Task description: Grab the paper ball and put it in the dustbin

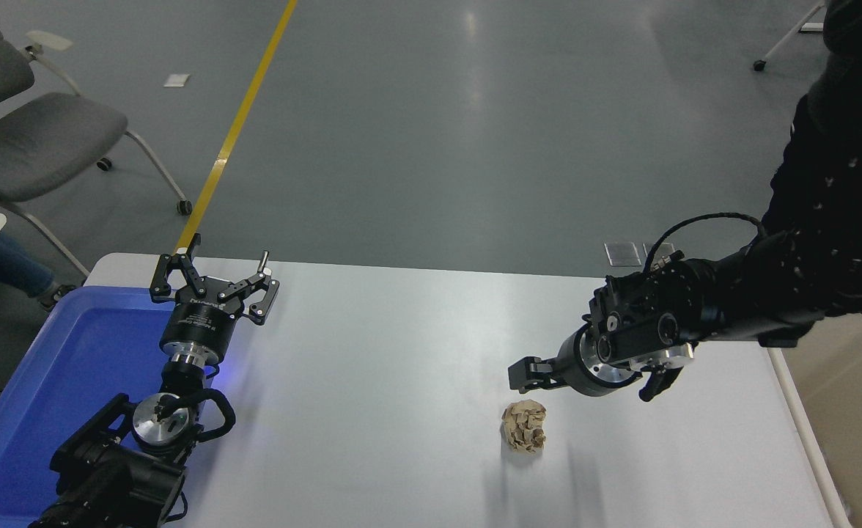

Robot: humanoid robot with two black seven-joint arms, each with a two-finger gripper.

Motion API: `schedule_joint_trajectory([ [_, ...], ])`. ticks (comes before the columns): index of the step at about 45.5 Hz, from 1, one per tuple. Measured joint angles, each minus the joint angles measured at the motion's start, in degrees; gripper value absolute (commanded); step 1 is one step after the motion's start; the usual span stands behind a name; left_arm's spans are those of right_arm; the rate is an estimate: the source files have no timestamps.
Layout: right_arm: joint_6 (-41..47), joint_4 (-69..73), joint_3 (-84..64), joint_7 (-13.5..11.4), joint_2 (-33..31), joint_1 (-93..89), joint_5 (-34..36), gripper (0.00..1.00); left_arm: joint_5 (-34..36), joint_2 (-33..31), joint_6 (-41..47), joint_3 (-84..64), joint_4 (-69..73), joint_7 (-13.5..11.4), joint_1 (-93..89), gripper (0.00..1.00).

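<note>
Paper ball lies on our table; our right gripper, finger spread unclear, hangs just above; left gripper spread wide.

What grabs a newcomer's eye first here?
Probably the crumpled tan-brown paper ball, alone on the white table right of centre. Just above it hangs the right black gripper, reaching in from the right edge. At lower left, the left black gripper sits open beside a bright blue tray.

Probably lab: floor tape, chair
</note>
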Motion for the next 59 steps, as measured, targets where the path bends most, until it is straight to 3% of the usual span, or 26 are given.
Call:
schedule_joint_trajectory([
  [52,-5.1,-6.7,5.0,-0.1,0.1,-13.9,-0.7,1.00,0.0,0.0,0.0,0.0,0.0,0.0,0.0,0.99],
  [59,-5.4,-7.9,5.6,-0.1,0.1,-15.0,-0.7,0.92,0.0,0.0,0.0,0.0,0.0,0.0,0.0,0.99],
])
